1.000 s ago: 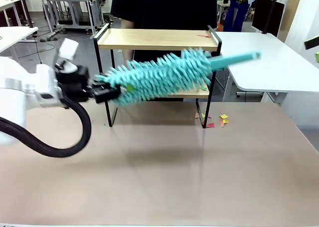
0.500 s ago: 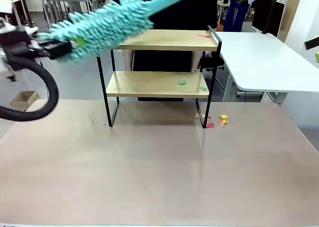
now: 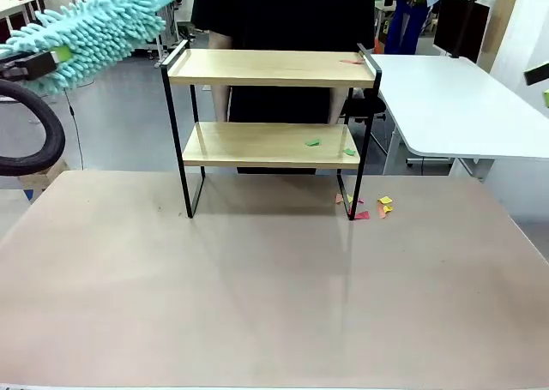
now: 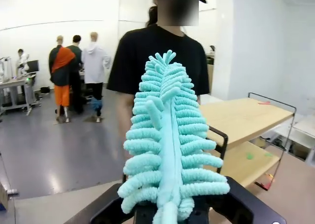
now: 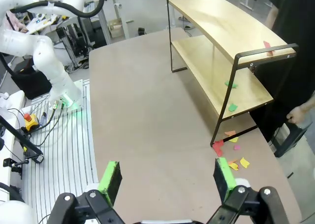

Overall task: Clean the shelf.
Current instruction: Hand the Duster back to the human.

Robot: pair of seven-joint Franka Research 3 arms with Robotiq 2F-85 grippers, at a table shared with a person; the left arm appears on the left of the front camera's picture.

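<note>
Left gripper (image 3: 26,63) clamps the duster (image 3: 90,26) high up, left of the shelf (image 3: 270,69); right gripper (image 5: 166,177) hangs open. Scraps (image 3: 330,147) remain on the lower board; a fast swing could knock the frame.

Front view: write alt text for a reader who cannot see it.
The left hand, shut on a fluffy turquoise duster, holds it high at the upper left, apart from the shelf. Two green paper scraps lie on the shelf's lower board, a red one on the top board, and more coloured scraps lie on the table by its right leg.
</note>
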